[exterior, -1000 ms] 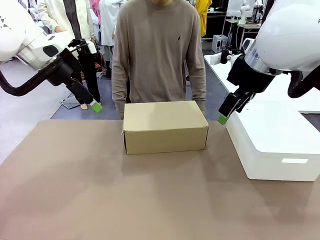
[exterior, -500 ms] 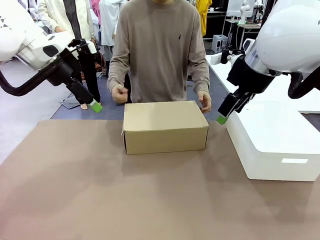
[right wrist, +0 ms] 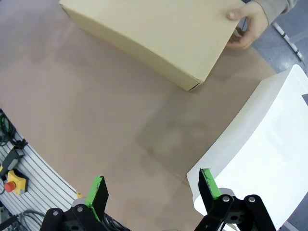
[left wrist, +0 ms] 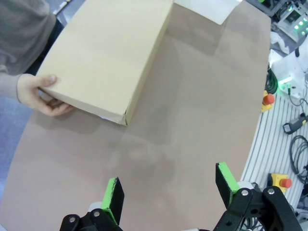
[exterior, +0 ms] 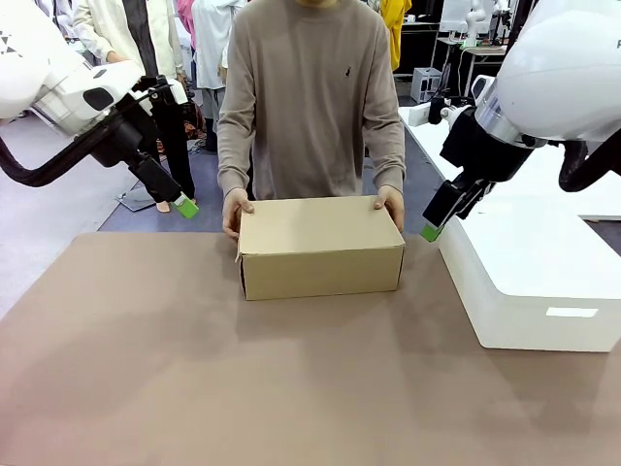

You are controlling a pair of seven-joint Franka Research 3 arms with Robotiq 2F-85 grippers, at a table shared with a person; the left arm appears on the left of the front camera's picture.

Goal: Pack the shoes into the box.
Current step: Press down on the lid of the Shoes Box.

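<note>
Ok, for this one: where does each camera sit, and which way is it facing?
Front: between the arms, facing the person across the table; left end effector and right end effector hang raised.
Left wrist: above the table, looking down; open green pads at bottom.
Right wrist: likewise, beside the white box.
All share the closed cardboard shoebox the person's hands grip.

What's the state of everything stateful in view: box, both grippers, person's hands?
cardboard shoebox: lid closed, flat on the table, between the arms.
white box: open-topped, beside the shoebox on the robot's right.
left gripper: open, empty, above the table.
right gripper: open, empty, above the table by the white box's edge.
person's hands: one on each far corner of the shoebox.
</note>
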